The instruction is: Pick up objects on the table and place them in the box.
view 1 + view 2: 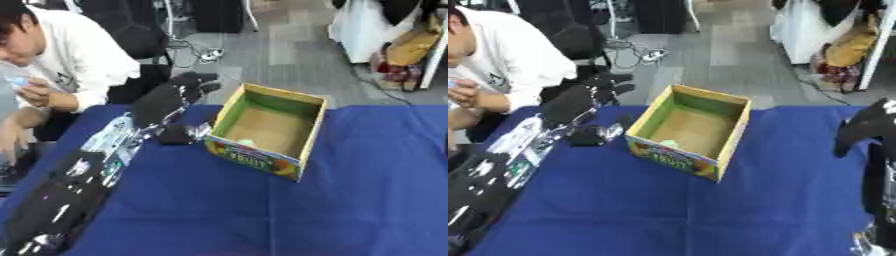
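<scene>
Left eye view gives me the clearest look at my left arm, which runs from the near left corner up across the blue table (219,210) toward its far edge. My left hand (188,85) sits at the far left of the table, just left of the box (302,145); its fingers are blurred and dark against the background, so I cannot tell whether they are straight or curled. Below it, a dark part of the hand, perhaps the thumb, lies just beside the box's near left corner. The box is open-topped, with yellow rims, green inner walls, a brown floor and a printed fruit label on its near side. A small pale thing (668,144) lies inside against the near wall. In the right eye view my right hand (868,125) hangs at the right edge with fingers curled down, holding nothing, well apart from the box.
</scene>
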Robot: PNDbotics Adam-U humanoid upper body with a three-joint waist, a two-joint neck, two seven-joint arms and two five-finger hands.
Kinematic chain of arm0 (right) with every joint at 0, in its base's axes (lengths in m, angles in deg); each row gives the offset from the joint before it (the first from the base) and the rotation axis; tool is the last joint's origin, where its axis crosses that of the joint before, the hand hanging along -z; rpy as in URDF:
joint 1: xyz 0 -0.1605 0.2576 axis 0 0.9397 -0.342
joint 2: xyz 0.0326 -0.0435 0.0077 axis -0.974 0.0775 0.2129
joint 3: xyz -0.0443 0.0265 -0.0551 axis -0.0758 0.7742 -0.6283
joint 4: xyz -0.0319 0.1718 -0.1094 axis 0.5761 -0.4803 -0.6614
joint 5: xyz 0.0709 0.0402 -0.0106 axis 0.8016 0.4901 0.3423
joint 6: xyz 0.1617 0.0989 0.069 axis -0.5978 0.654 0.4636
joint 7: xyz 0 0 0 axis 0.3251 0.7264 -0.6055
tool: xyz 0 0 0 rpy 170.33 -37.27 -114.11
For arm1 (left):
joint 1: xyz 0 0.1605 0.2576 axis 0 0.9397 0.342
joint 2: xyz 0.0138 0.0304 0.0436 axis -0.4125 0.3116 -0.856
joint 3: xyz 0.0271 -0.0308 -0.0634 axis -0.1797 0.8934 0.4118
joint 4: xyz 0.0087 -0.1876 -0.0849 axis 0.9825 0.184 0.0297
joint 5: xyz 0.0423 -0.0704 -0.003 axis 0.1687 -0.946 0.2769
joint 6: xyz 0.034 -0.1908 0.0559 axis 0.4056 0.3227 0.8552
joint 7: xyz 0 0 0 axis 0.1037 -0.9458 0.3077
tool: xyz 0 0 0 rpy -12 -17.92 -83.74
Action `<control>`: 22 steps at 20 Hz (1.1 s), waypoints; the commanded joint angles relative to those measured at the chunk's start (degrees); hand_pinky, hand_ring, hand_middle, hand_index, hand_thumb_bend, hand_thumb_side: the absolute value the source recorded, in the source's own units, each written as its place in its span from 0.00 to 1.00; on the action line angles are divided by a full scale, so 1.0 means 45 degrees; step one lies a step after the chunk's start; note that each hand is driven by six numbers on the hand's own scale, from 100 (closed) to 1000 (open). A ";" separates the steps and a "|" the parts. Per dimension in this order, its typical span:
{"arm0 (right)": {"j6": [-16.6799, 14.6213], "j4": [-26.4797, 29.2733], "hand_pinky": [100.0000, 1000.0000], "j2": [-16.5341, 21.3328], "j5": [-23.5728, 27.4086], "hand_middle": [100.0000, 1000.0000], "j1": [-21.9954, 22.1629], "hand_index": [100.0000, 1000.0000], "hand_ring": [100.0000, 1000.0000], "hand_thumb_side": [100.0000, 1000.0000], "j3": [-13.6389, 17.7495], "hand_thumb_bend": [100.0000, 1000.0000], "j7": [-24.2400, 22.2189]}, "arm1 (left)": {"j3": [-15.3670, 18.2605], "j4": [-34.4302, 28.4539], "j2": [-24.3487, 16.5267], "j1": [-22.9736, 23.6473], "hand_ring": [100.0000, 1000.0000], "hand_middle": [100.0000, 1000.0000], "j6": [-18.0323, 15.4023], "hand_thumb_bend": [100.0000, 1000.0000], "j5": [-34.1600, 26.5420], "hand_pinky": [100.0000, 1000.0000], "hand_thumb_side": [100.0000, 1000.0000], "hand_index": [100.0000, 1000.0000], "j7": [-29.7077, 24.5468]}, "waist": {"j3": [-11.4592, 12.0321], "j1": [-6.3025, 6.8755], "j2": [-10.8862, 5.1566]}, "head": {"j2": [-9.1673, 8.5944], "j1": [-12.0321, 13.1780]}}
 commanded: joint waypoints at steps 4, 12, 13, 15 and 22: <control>-0.0091 -0.0089 0.07 0.0086 -0.0125 0.28 0.0075 0.39 0.17 0.87 0.0023 0.00 0.0030 | 0.0438 -0.3936 0.0926 0.2311 0.81 0.91 0.0434 0.22 -0.2119 0.87 0.95 0.94 0.0221 | 0.0436 -0.0082 -0.0320 | -0.0044 -0.0435; -0.0153 -0.0158 0.07 -0.0011 -0.0059 0.28 0.0085 0.39 0.17 0.86 -0.0071 0.00 -0.0231 | 0.0866 -0.6088 0.3377 0.4805 0.76 0.87 -0.0235 0.14 -0.3298 0.77 0.93 0.90 0.0304 | 0.0804 -0.0192 -0.0365 | 0.0830 -0.0023; -0.0162 -0.0152 0.07 -0.0032 -0.0058 0.28 0.0075 0.39 0.17 0.85 -0.0078 0.00 -0.0264 | 0.0868 -0.6169 0.3548 0.4930 0.76 0.87 -0.0405 0.13 -0.3457 0.77 0.93 0.88 0.0184 | 0.0813 -0.0206 -0.0381 | 0.0982 -0.0016; -0.0171 -0.0143 0.07 -0.0052 -0.0054 0.28 0.0066 0.39 0.17 0.84 -0.0088 0.00 -0.0335 | 0.0861 -0.6261 0.3773 0.5127 0.76 0.88 -0.0751 0.11 -0.3795 0.76 0.93 0.88 -0.0132 | 0.0828 -0.0236 -0.0405 | 0.1162 -0.0030; -0.0316 -0.0109 0.07 -0.0103 -0.0080 0.29 0.0024 0.38 0.17 0.72 -0.0178 0.00 -0.0968 | 0.0925 -0.6383 0.3918 0.5374 0.76 0.89 -0.1527 0.07 -0.5042 0.74 0.94 0.86 -0.1420 | 0.0845 -0.0327 -0.0481 | 0.1679 -0.0186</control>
